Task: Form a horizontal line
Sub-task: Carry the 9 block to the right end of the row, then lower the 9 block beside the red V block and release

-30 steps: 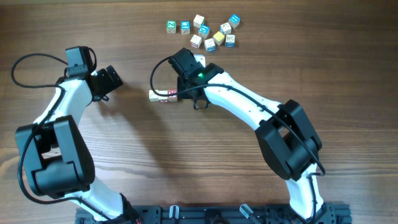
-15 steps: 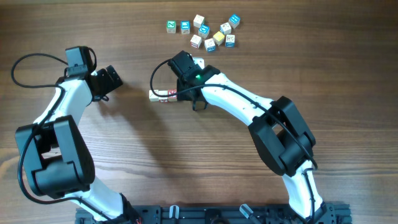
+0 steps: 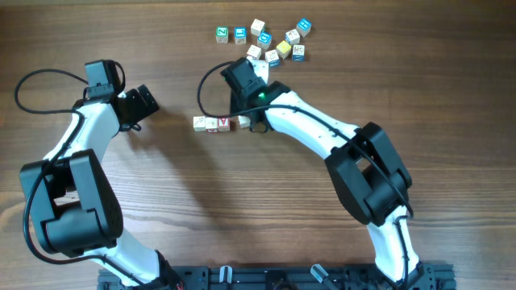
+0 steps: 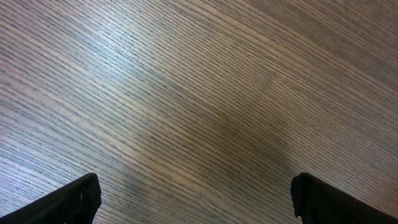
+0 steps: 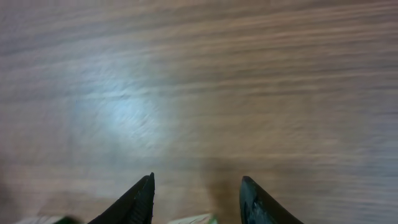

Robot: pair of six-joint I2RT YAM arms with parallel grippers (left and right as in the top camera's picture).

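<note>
A short horizontal row of small letter blocks (image 3: 213,123) lies mid-table. Its right end block (image 3: 243,122) is cream with some green. My right gripper (image 3: 251,111) is open just above and behind that end block. In the right wrist view the fingers (image 5: 198,177) are spread, and only the block's top edge (image 5: 194,219) shows between them at the bottom. A loose cluster of several blocks (image 3: 274,42) lies at the back. My left gripper (image 3: 145,103) is open and empty at the left, over bare wood in the left wrist view (image 4: 194,180).
The right arm's forearm (image 3: 314,133) stretches diagonally from the row towards the front right. The left arm's cable (image 3: 36,80) loops at the far left. The wooden table (image 3: 451,97) extends right of the blocks.
My right gripper has opened and let go of the cream block at the row's right end. It has then drawn back towards the cluster. The left arm has not moved.
</note>
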